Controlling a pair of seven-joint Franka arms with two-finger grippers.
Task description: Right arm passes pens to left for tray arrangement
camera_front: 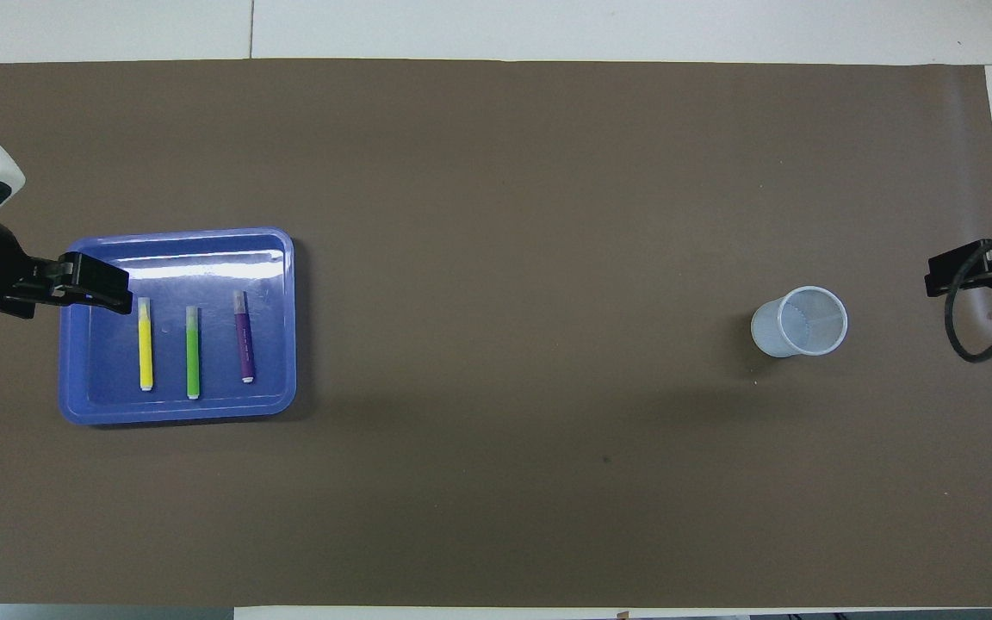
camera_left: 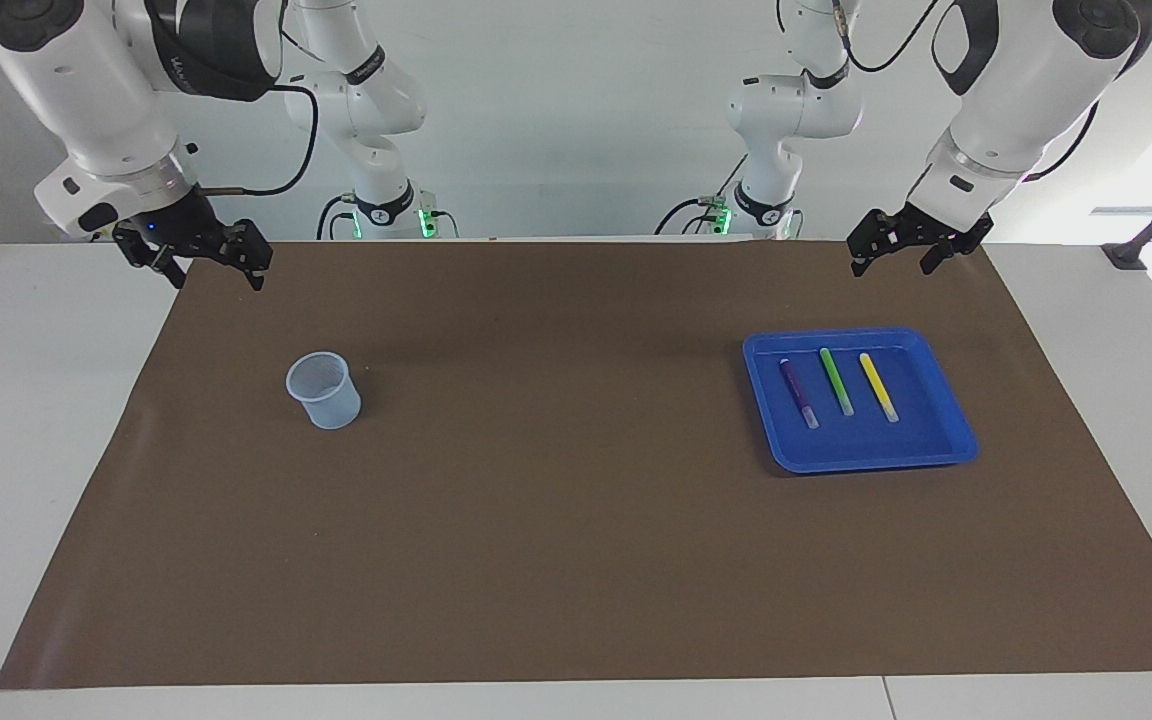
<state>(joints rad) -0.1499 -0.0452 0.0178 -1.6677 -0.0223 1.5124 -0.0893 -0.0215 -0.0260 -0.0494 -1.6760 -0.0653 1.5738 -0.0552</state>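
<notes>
**Inspector A:** Tray (camera_left: 861, 455) contents first, please. What was found?

**Inspector B:** Three marker pens lay inside the blue tray, side by side and apart from one another, roughly parallel. The purple pen (camera_left: 797, 392) sat toward the middle of the table, the green pen (camera_left: 836, 381) between the others, and the yellow pen (camera_left: 878, 386) toward the left arm's end. The tray itself rested flat on the brown mat (camera_left: 576, 520) at the left arm's end of the table.

**Inspector A:** And the grippers?

**Inspector B:** The left gripper (camera_left: 902, 246) hung in the air over the left arm's end of the mat, clear of the tray and touching nothing. Its jaws were spread and carried nothing. In the overhead view it overlapped the tray's corner, but the facing view showed it well above. The right gripper (camera_left: 206, 262) was raised over the mat's edge at the right arm's end, jaws likewise spread and bare.

**Inspector A:** Anything else on the mat?

**Inspector B:** A translucent bluish cup (camera_left: 322, 391) stood upright at the right arm's end, well apart from the tray. No pen was seen in it.
</notes>
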